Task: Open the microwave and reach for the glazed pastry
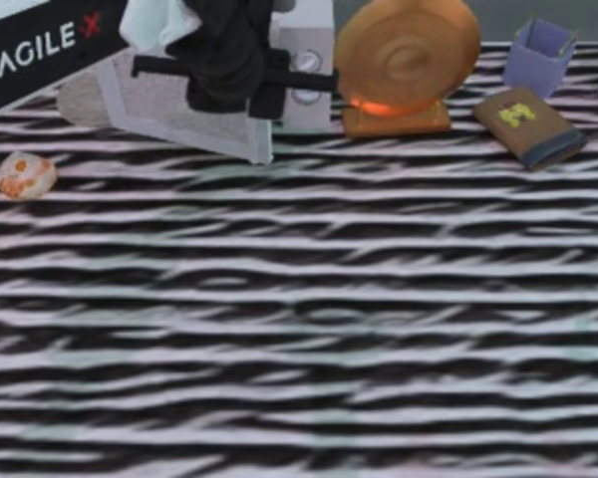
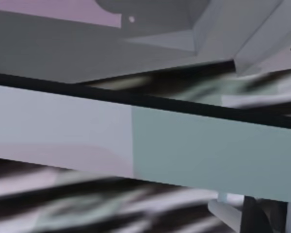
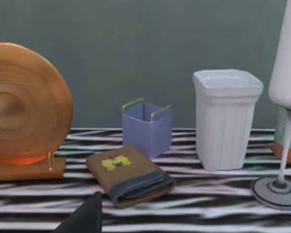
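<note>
The left gripper (image 1: 241, 70) sits at the microwave (image 1: 304, 70) door (image 1: 184, 105) at twelve o'clock (grip unclear, I cannot tell); the glazed pastry (image 1: 25, 175) lies at nine o'clock.

White microwave (image 1: 299, 60) at bench's far edge, speckled door (image 1: 184, 110) swung open leftward, apparently wide. Glazed pastry (image 1: 25, 175) far left on bench, whitish with orange patches.

Left arm (image 1: 229, 60) top centre-left, extended
</note>
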